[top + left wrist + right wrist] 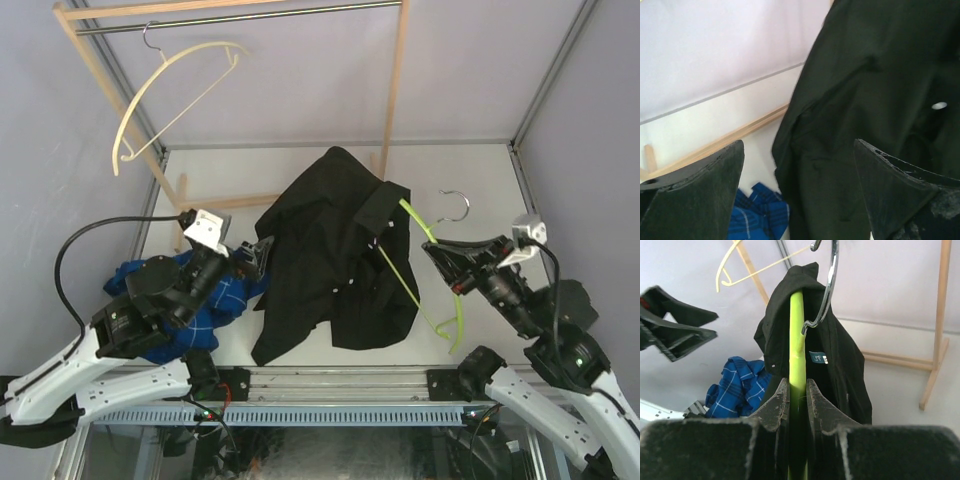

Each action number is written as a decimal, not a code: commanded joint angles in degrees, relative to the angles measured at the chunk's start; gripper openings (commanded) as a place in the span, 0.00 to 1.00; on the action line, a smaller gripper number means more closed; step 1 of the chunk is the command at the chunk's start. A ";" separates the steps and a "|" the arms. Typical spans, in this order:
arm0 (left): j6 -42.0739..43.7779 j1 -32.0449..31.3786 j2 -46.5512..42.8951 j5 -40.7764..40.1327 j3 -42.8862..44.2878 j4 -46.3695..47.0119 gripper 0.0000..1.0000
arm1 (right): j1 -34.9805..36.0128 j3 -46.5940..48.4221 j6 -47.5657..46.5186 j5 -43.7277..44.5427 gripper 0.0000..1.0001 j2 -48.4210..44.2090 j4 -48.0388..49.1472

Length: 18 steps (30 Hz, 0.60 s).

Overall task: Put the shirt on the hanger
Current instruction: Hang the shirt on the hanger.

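Note:
The black shirt point(330, 260) hangs draped over the far arm of the lime-green hanger point(418, 285), whose silver hook point(455, 200) points to the back right. My right gripper point(432, 250) is shut on the hanger's green bar point(797, 340), just below the hook point(827, 285). The shirt point(840, 355) with its collar label point(817, 357) drops from the bar's far end. My left gripper point(258, 252) stands open at the shirt's left edge. In the left wrist view its fingers point(700, 190) are spread wide, with black cloth point(865, 75) hanging loose beyond them.
A blue plaid shirt point(215, 290) lies crumpled under the left arm. A cream hanger point(170, 90) hangs on the metal rail point(240, 18) of the wooden rack point(395, 90) at the back. The rack's base bar point(715, 145) runs behind the shirt.

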 commanded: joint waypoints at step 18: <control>4.64 -11.64 30.37 1.68 20.31 8.48 0.98 | 10.05 0.21 6.92 12.95 0.00 16.47 11.67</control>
